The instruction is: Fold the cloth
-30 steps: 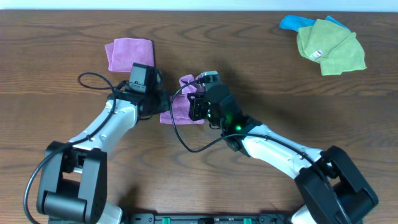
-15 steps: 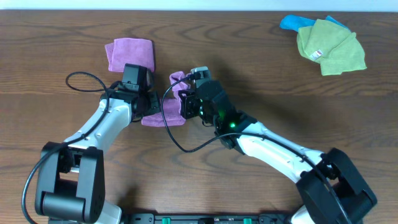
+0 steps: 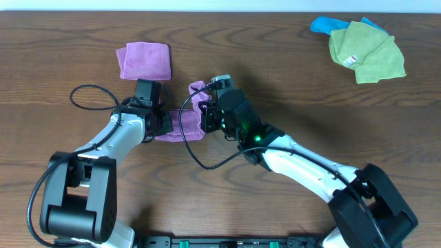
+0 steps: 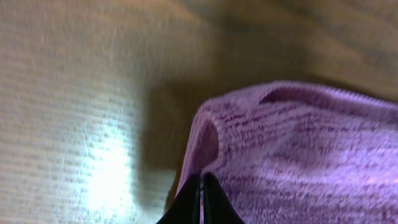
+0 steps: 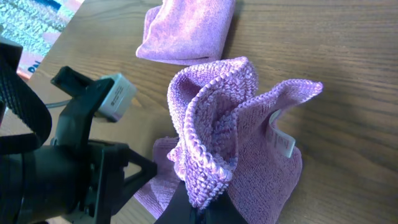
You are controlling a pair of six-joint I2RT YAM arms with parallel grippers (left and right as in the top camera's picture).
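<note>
1. On the brown wooden table [image 3: 296,89], between your two arms, the violet-purple microfibre cloth [image 3: 181,127] sits bunched, its small white tag [image 5: 283,140] showing.
2. Your left gripper [image 4: 202,190] pinches its edge.
3. Your right gripper [image 5: 198,210] clamps a raised fold.

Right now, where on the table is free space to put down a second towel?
Bare table lies between the right gripper and the green cloth, and also left of the pink folded square. Crowded: centre-left, where the left gripper and right gripper pinch the cloth.
</note>
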